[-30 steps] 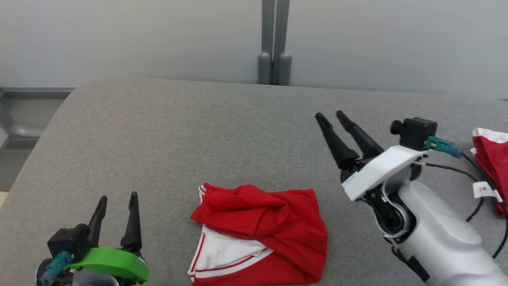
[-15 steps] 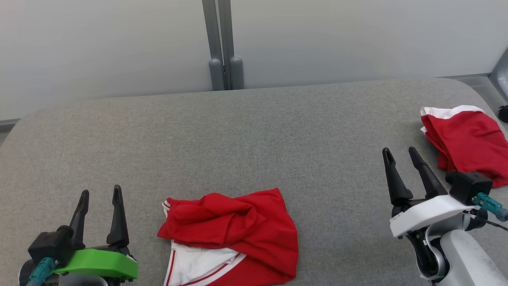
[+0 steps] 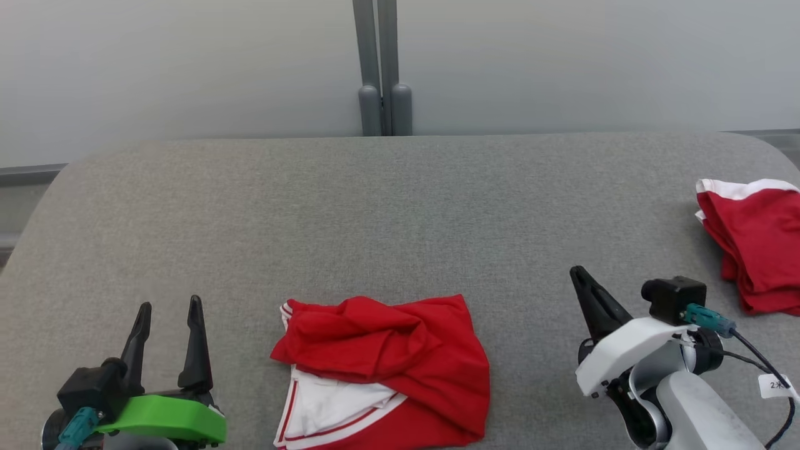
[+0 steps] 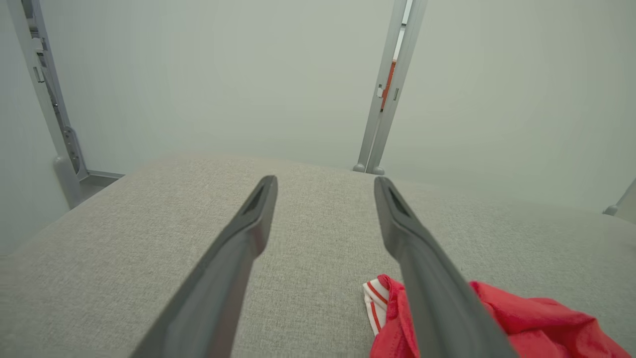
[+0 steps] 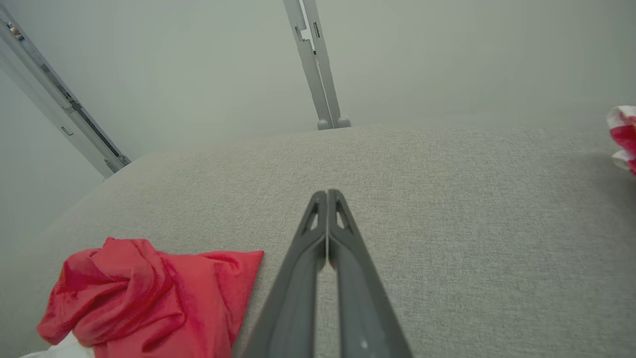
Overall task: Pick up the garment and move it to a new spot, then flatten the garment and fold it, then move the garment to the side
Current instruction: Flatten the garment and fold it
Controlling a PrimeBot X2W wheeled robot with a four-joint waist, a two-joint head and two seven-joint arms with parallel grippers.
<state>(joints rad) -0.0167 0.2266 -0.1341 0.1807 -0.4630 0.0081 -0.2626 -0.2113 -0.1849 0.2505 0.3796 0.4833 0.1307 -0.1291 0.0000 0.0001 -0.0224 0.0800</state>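
Right pincer [image 5: 327, 194] above grey fabric worktop [image 5: 472, 209], fingers pressed together at tips, nothing between them. Crumpled red garment [image 5: 144, 293] at lower left, white patch at bottom edge. Second red-white cloth [image 5: 623, 134] at right edge. Grey post [image 5: 318, 64] behind worktop.

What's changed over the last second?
The right gripper drew back toward the robot and shut on nothing. The head camera also swung. The left gripper stays open; the crumpled red garment and the folded garment at the right lie unmoved.
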